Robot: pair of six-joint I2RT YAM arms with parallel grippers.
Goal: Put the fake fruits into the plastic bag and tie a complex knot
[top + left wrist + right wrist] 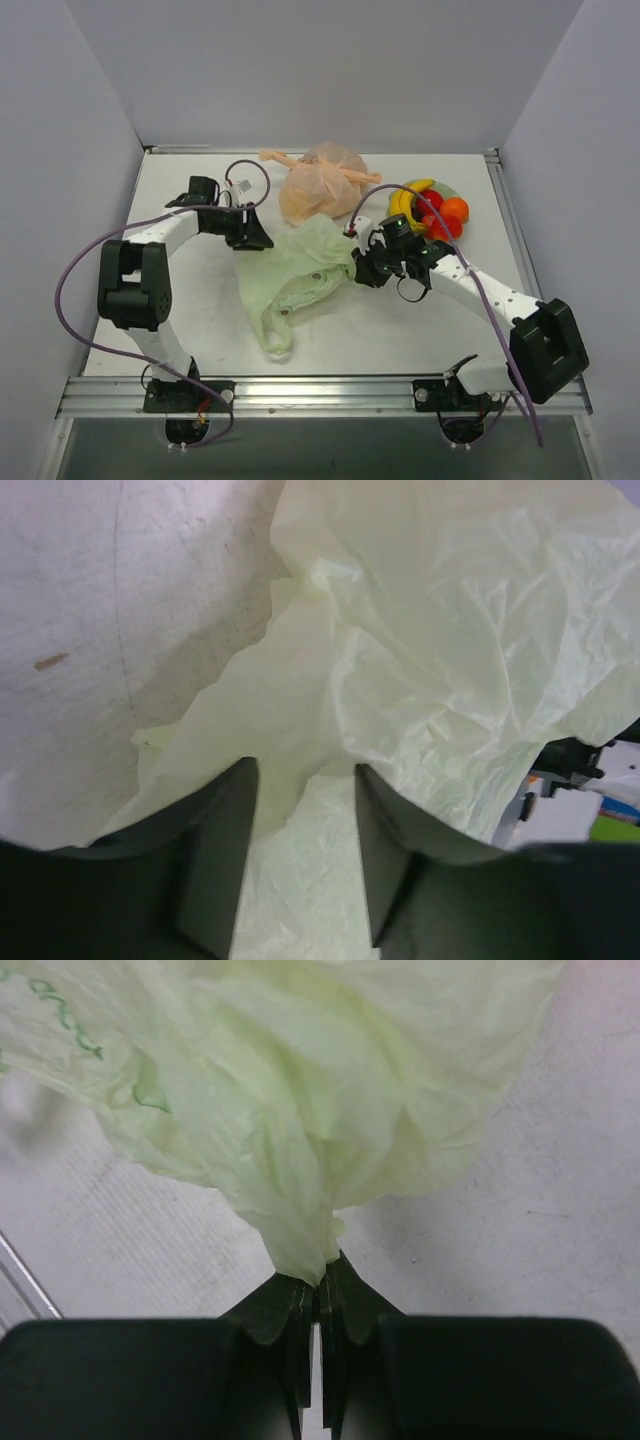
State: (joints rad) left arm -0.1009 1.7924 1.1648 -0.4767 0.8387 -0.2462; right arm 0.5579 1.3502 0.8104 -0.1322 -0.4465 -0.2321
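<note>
- The plastic bag (300, 268) lies crumpled on the table (190, 300) between the two arms, with one handle loop trailing toward the near edge.
- Green print (60, 1005) marks the film, but it is too blurred to read.
- The right gripper (320, 1278) has its fingers pressed together, pinching a gathered tuft of the bag.
- The left gripper (305, 775) is spread over the bag's far-left edge.
- The fake fruits (432, 210) sit in a pale green dish (448, 186), near a knotted peach bag (320, 185).
</note>
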